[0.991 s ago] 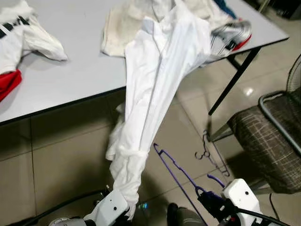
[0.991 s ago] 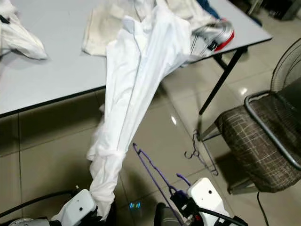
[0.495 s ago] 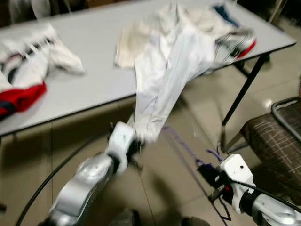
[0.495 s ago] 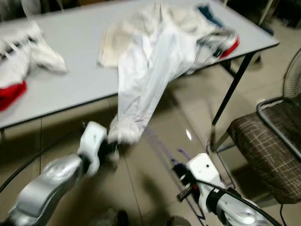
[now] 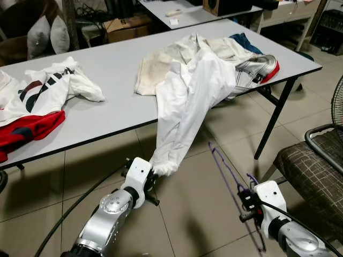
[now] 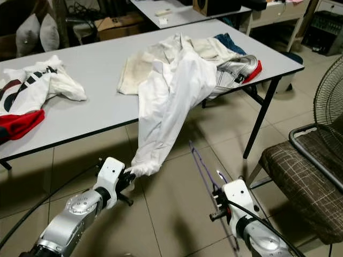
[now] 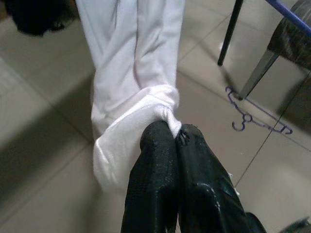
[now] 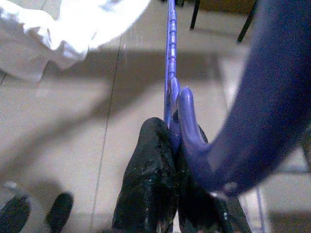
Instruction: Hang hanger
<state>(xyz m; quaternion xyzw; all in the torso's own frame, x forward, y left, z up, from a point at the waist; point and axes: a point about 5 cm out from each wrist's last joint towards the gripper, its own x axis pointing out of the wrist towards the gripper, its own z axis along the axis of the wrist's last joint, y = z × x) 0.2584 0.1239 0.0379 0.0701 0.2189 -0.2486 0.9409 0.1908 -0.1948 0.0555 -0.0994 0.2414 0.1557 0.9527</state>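
We are pinching soft white shirt (image 5: 185, 101) hem, left claw (image 7: 174, 135), now raised; right claw (image 8: 171, 141) clamping thin purple plastic hanger (image 5: 230, 176); shirt trailing off grey desk (image 5: 107, 115).

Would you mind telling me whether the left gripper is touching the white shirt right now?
Touching. In the left wrist view the left gripper has its two black fingers shut on a bunched fold of the white shirt, with no gap.

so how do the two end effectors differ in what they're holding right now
The left end effector is shut on the bunched lower end of the white shirt, soft cloth that drapes off the table. The right end effector is shut on the purple hanger, a thin rigid frame held over the floor. Both grip with fingers closed.
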